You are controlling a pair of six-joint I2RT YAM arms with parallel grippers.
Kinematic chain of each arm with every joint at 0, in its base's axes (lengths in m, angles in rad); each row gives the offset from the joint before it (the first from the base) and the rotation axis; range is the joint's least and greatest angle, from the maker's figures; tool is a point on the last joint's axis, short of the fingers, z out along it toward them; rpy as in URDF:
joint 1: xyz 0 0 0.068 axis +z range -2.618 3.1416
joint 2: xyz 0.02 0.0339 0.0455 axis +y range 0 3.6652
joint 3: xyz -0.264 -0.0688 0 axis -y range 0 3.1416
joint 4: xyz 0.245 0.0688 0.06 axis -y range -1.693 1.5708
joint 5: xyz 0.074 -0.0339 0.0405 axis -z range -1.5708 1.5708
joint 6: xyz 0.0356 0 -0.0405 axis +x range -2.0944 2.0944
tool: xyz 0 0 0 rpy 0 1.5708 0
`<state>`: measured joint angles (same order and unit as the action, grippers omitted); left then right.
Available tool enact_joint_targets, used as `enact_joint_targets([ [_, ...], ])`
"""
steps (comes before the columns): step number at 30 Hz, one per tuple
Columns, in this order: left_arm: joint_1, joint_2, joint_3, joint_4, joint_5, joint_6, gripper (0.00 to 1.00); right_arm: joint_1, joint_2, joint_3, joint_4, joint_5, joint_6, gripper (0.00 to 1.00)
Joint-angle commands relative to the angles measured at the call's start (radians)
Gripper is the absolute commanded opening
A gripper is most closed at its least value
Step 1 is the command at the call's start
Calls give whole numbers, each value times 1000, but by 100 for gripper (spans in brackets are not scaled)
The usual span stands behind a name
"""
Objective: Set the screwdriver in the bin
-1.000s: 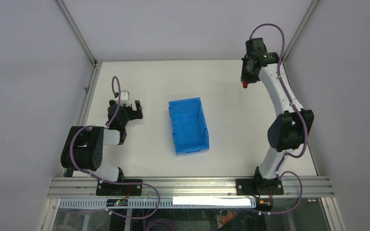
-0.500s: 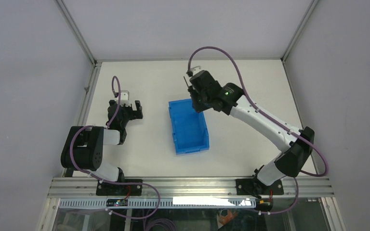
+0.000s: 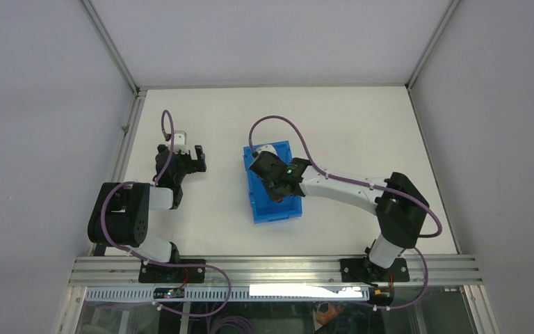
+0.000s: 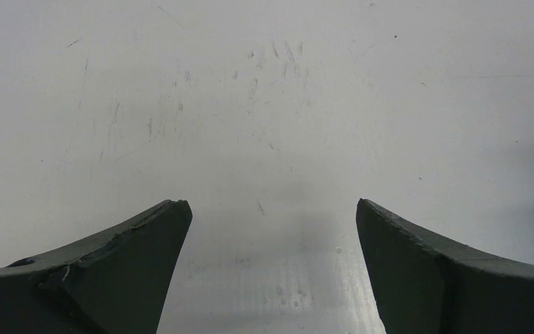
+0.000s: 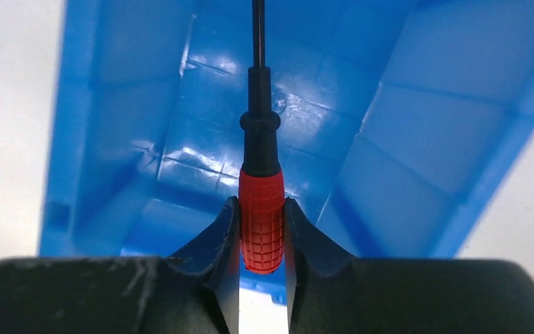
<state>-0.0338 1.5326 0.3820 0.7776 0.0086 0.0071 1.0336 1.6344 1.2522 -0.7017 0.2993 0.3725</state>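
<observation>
Your right gripper [image 5: 261,203] clamps the stubby red-handled screwdriver [image 5: 259,160], black shaft aimed down into the bright blue rectangular plastic bin [image 5: 417,153] at mid-desk, poised for release. Your left gripper [image 4: 268,236] sits wide open and empty near the left edge.

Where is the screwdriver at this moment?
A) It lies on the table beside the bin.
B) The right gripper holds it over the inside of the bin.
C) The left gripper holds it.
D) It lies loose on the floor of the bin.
B: in the right wrist view the right gripper is shut on the red handle of the screwdriver, whose shaft points into the bin.
</observation>
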Motion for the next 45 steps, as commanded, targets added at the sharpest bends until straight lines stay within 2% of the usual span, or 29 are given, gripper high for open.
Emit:
enact_joint_targets([
  [1, -11, -25, 1, 26, 10, -16, 99, 6, 75, -12, 91, 56, 47, 12],
  [4, -11, -25, 1, 26, 10, -16, 99, 7, 113, -19, 108, 63, 59, 18],
  [11, -11, -25, 1, 26, 10, -16, 99, 6, 153, -20, 120, 54, 84, 41],
  [16, -12, -25, 1, 26, 11, -16, 99, 6, 114, 33, 62, 97, 63, 44],
  [19, -11, -25, 1, 26, 10, -16, 99, 5, 70, 94, 7, 167, 46, 50],
  [21, -11, -25, 1, 26, 10, -16, 99, -3, 39, 138, -22, 236, 35, 56],
  [24, -12, -25, 1, 26, 11, -16, 99, -45, -11, 188, -54, 253, 14, 71],
  [27, -11, -25, 1, 26, 11, -16, 99, -115, -65, 199, -43, 218, -10, 83],
  [29, -11, -25, 1, 26, 10, -16, 99, -181, -98, 194, -39, 202, -28, 98],
  [37, -11, -26, 1, 26, 10, -16, 99, -540, -178, 142, -85, 131, -67, 99],
  [40, -11, -26, 1, 26, 9, -16, 99, -710, -198, 120, -85, 95, -95, 99],
  [45, -11, -26, 1, 26, 10, -16, 99, -903, -186, 120, -82, 23, -120, 99],
])
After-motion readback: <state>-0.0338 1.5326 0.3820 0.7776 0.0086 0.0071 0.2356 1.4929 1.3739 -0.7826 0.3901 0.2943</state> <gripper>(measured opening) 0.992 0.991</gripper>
